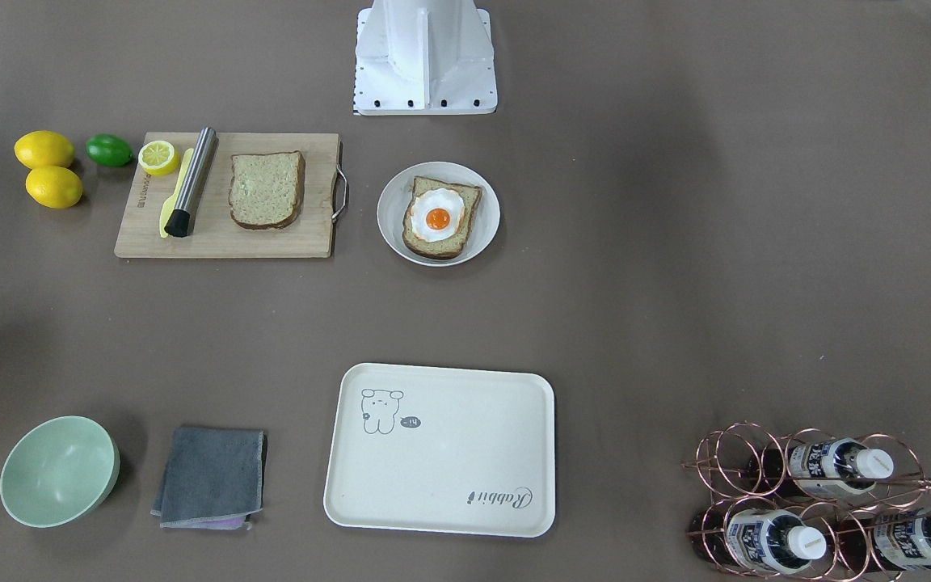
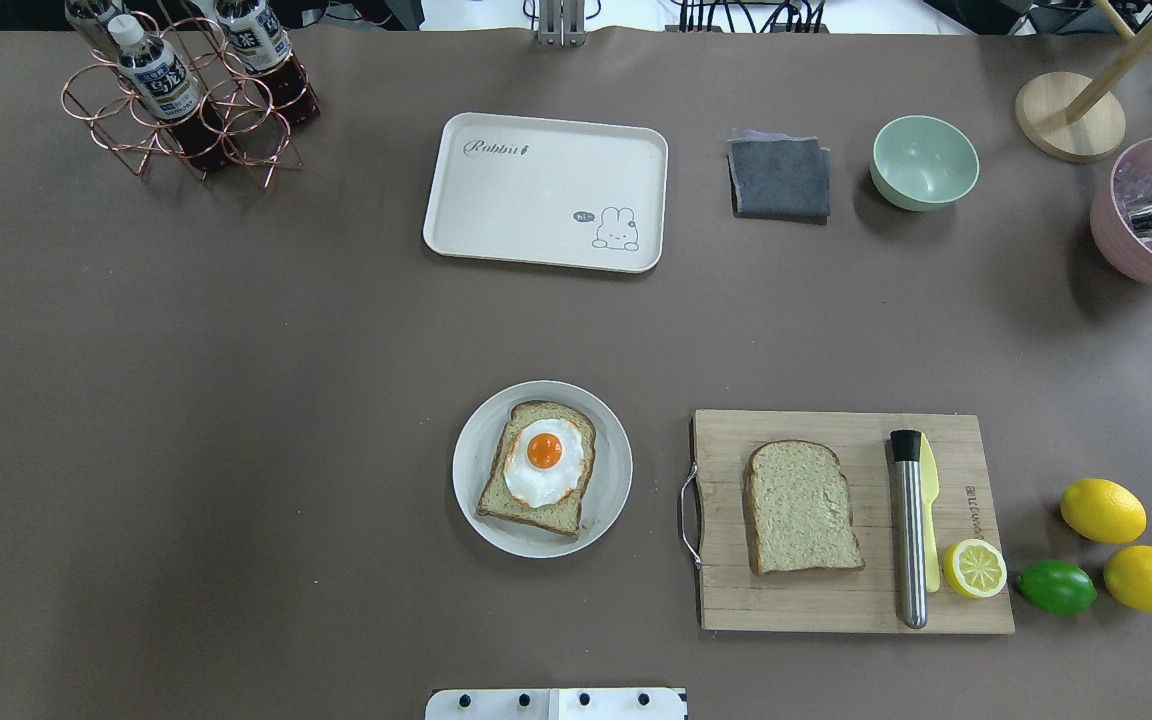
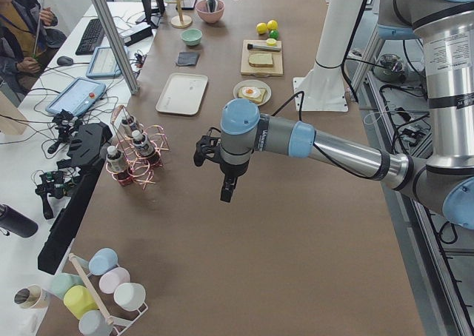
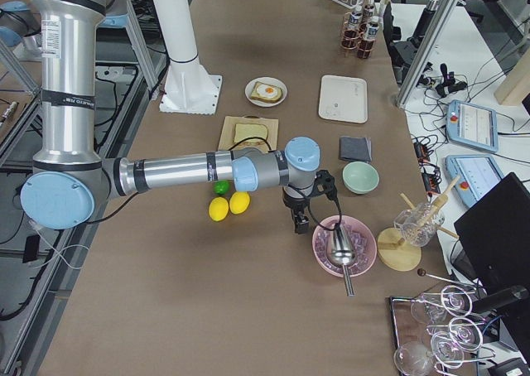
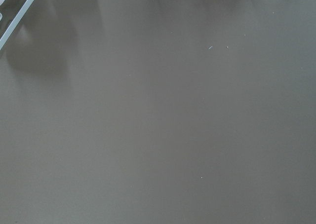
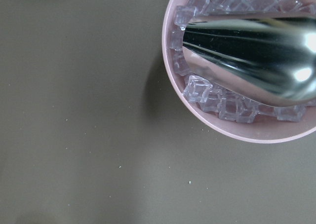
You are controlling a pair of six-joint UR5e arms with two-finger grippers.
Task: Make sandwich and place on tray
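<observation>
One bread slice lies in a round white dish with the fried egg on top. The second bread slice lies bare on a wooden cutting board. The cream tray holds nothing. My left gripper hangs above bare table near the bottle rack, far from the food; it is empty, but I cannot tell whether it is open. My right gripper hangs beside a pink bowl; it is empty, but I cannot tell whether it is open.
A steel rod, a yellow knife and a half lemon are on the board. Lemons and a lime lie beside it. A green bowl, grey cloth, bottle rack and pink ice bowl with a scoop stand at the far side.
</observation>
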